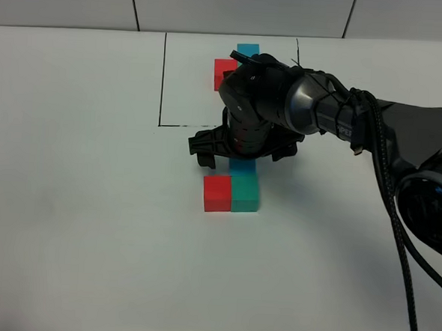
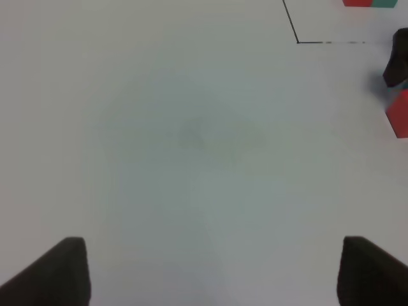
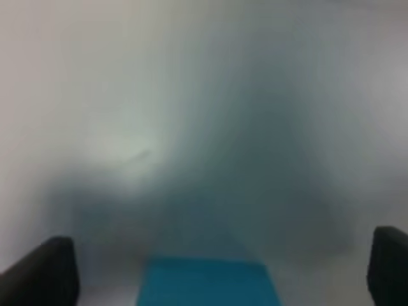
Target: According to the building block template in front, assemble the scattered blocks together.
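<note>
Jaws apart over matte cubes — red cube (image 1: 217,193); teal-green cube (image 1: 245,193).

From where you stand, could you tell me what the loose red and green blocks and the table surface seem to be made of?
The red block and green block look like solid matte plastic or painted wood: flat even colour, crisp edges, no glare. Which of the two is unclear. The table looks like a smooth white laminate or coated board with a faint sheen.

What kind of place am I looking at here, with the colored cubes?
Probably a robot test bench or lab: a plain white table with a hand-drawn black rectangle, small toy cubes such as the red cube, and a cabled black robot arm above them.
</note>
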